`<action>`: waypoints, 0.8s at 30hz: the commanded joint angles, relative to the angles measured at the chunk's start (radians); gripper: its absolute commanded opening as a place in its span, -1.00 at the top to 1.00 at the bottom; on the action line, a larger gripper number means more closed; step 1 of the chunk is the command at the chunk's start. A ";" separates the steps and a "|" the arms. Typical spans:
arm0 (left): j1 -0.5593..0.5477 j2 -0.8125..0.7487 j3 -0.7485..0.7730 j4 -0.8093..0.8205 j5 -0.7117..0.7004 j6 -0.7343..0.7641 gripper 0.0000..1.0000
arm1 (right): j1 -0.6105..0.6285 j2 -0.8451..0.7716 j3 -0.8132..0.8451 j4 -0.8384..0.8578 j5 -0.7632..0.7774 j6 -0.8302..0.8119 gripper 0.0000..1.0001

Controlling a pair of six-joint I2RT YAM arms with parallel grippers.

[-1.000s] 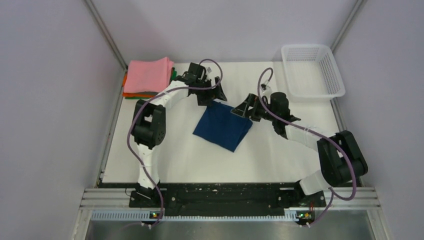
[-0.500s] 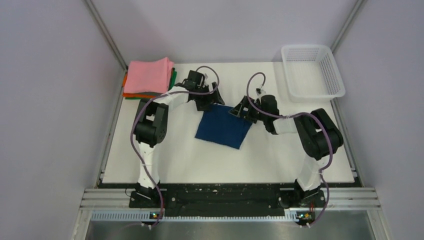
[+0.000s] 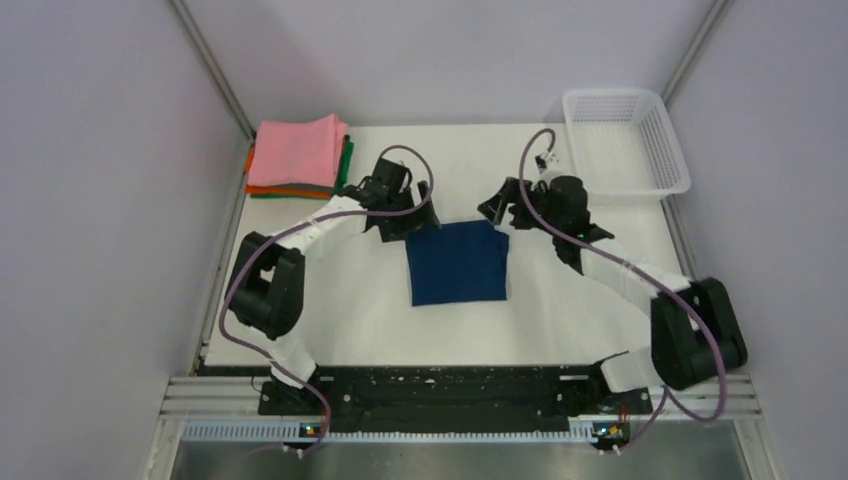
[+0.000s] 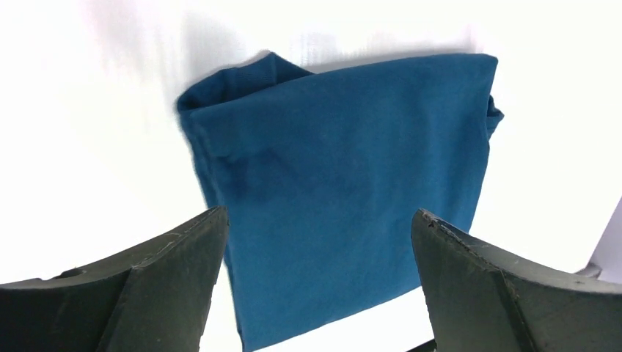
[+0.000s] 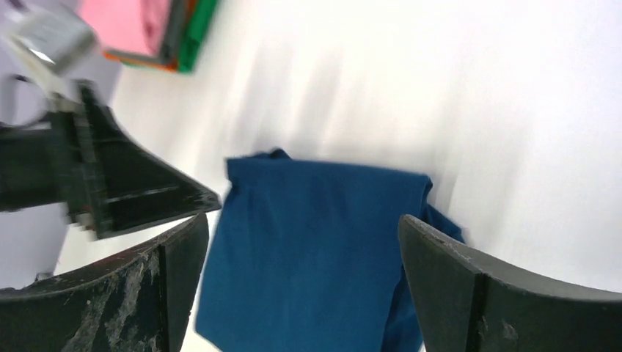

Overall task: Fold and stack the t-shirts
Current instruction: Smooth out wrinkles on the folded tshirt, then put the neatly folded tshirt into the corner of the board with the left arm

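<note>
The folded navy t-shirt (image 3: 458, 262) lies well to the near right of the stack (image 3: 298, 155), with the left gripper (image 3: 400, 222) and right gripper (image 3: 497, 210) at its far corners, jaws spread and empty. Layers on its side away from the stack look loose, though the view is blurred. Pinching only the top ply could unfold it.

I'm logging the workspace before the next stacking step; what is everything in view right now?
table: one, white
folded t-shirt: one, dark blue, flat in the middle of the table
stack of folded t-shirts: one, pink on top with green and orange edges beneath, far left corner; shirt count unclear
basket: one, white mesh, far right corner
left end effector: one, black, open, near the blue shirt's far left corner
right end effector: one, black, open, near its far right corner
</note>
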 commanded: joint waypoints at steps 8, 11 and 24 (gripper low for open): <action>-0.009 -0.071 -0.134 -0.084 -0.167 -0.079 -0.93 | -0.009 -0.802 -0.321 -0.304 0.472 0.009 -0.98; -0.023 -0.018 -0.131 -0.072 -0.132 -0.099 -0.90 | -0.009 -0.921 -0.327 -0.352 0.507 0.004 -0.97; -0.144 0.208 -0.024 -0.100 -0.182 -0.171 -0.42 | -0.009 -0.931 -0.320 -0.421 0.562 0.003 -0.97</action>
